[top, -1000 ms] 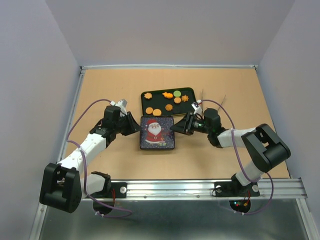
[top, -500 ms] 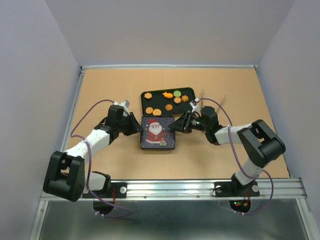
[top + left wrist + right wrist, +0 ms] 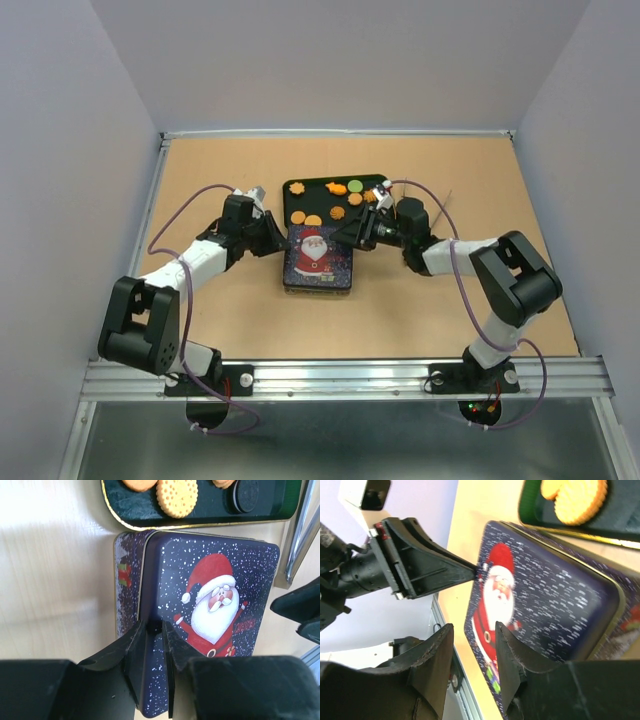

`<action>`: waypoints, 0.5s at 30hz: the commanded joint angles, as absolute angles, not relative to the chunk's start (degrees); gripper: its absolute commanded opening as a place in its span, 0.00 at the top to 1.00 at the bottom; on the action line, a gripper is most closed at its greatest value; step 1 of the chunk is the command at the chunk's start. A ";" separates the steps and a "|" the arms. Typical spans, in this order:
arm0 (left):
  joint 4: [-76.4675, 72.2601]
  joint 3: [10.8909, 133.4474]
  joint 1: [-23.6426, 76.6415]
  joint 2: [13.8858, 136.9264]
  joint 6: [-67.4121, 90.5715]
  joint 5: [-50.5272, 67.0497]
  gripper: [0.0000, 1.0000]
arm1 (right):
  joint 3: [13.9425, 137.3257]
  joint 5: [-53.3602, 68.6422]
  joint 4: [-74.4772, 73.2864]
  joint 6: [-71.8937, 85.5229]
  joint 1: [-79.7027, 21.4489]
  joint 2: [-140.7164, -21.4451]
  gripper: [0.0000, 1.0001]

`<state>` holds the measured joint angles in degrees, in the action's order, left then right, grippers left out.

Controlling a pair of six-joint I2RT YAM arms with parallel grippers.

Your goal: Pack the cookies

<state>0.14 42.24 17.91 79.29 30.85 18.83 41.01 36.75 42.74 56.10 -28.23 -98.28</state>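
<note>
Several cookies (image 3: 337, 213), mostly orange and one green (image 3: 355, 186), lie on a dark green tray (image 3: 318, 203). A square tin with a Santa lid (image 3: 318, 257) sits just in front of it. My left gripper (image 3: 281, 238) is shut on the lid's left edge (image 3: 154, 625); the lid (image 3: 210, 590) sits offset, with the tin's base (image 3: 125, 575) showing beside it. My right gripper (image 3: 352, 236) is at the lid's right side. In the right wrist view it (image 3: 474, 627) is open, one finger over the lid (image 3: 545, 595). Two round cookies (image 3: 580, 495) show on the tray there.
The tray's front rim (image 3: 200, 524) almost touches the tin. A pale round cookie (image 3: 177, 497) and a dark sandwich cookie (image 3: 245, 494) lie near that rim. A metal rail (image 3: 340, 375) runs along the table's near edge.
Both grippers have moved toward the tray. The left one is still nearly shut at the lid's left edge. The lid now sits tilted and shifted toward the tray.
</note>
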 commanded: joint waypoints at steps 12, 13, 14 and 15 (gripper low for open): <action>-0.09 48.07 18.11 82.61 29.18 16.79 0.71 | 48.96 31.91 10.99 36.48 -41.12 -84.30 0.55; -0.09 48.51 18.11 82.79 29.18 16.70 0.70 | 48.09 31.47 10.20 36.56 -41.39 -83.33 0.55; -0.09 49.21 18.11 83.14 29.09 16.53 0.71 | 45.81 29.38 10.20 37.00 -41.40 -82.28 0.56; -0.09 49.48 18.11 83.41 29.09 16.44 0.71 | 45.10 27.35 9.93 37.26 -41.40 -80.09 0.57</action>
